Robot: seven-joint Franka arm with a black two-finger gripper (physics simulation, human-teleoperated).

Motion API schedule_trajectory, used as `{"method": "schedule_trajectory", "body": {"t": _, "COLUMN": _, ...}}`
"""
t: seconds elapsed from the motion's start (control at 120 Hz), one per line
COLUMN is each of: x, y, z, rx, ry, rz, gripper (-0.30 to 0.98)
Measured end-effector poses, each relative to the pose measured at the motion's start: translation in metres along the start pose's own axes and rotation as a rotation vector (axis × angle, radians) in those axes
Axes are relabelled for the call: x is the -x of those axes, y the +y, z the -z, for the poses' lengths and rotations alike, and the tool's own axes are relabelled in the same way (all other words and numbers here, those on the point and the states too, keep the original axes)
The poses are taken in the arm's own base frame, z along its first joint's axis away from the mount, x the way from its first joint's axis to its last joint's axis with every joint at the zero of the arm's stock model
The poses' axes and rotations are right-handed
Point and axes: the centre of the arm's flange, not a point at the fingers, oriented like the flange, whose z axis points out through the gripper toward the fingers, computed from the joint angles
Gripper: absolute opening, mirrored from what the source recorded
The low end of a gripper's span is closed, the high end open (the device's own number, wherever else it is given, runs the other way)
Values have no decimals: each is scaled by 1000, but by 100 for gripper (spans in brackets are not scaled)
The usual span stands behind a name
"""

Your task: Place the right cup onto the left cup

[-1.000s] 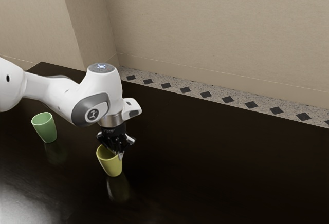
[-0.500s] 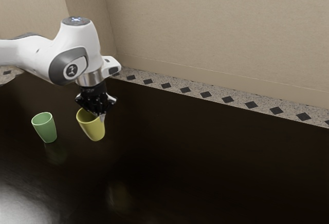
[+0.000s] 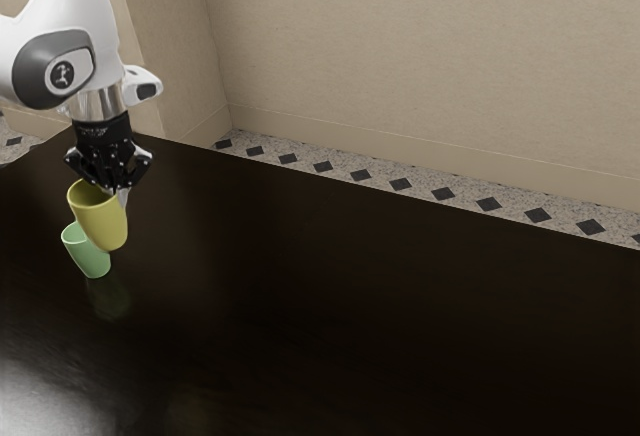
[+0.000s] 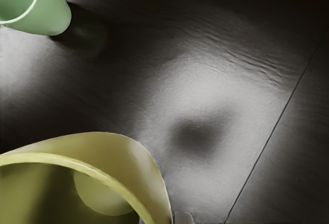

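My gripper point(image 3: 118, 192) is shut on the rim wall of the yellow cup point(image 3: 101, 218), one finger inside the cup and one outside. The yellow cup hangs above the table, slightly tilted, its opening upward. In the exterior view the green cup point(image 3: 88, 253) stands on the table, lower than the yellow one and partly covered by it. The wrist view has the yellow cup point(image 4: 110, 147) large and close under the hand, while the green cup point(image 4: 51, 9) stands some way off from it, with a gap of table between them.
The dark, glossy table point(image 3: 350, 306) reflects the cups. Its far edge runs along a floor strip with black diamonds point(image 3: 400, 184), and a beige wall point(image 3: 420, 56) rises behind.
My hand has lifted the yellow cup off the table and carried it toward the exterior view's left, up to beside the green cup's image. The green cup has stayed put.
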Motion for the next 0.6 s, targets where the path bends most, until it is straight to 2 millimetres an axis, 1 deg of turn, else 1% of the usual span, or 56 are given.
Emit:
{"method": "schedule_trajectory", "body": {"t": 0.133, "x": -6, "y": -25, "z": 5, "rx": -28, "ry": -4, "rz": 31, "gripper": -10}}
{"method": "schedule_trajectory", "body": {"t": 0.2, "x": -13, "y": -42, "z": 7, "rx": -40, "ry": -2, "rz": 52, "gripper": -10}}
{"method": "schedule_trajectory", "body": {"t": 0.233, "x": -17, "y": -47, "z": 8, "rx": -46, "ry": 2, "rz": 57, "gripper": -10}}
{"method": "schedule_trajectory", "body": {"t": 0.3, "x": -26, "y": -51, "z": 10, "rx": -60, "ry": 10, "rz": 56, "gripper": -10}}
{"method": "schedule_trajectory", "body": {"t": 0.383, "x": -38, "y": -51, "z": 11, "rx": -80, "ry": 20, "rz": 44, "gripper": -10}}
{"method": "schedule_trajectory", "body": {"t": 0.5, "x": -47, "y": -58, "z": 6, "rx": -92, "ry": 22, "rz": 38, "gripper": -10}}
{"method": "schedule_trajectory", "body": {"t": 0.6, "x": -63, "y": -66, "z": -2, "rx": -95, "ry": 21, "rz": 40, "gripper": -10}}
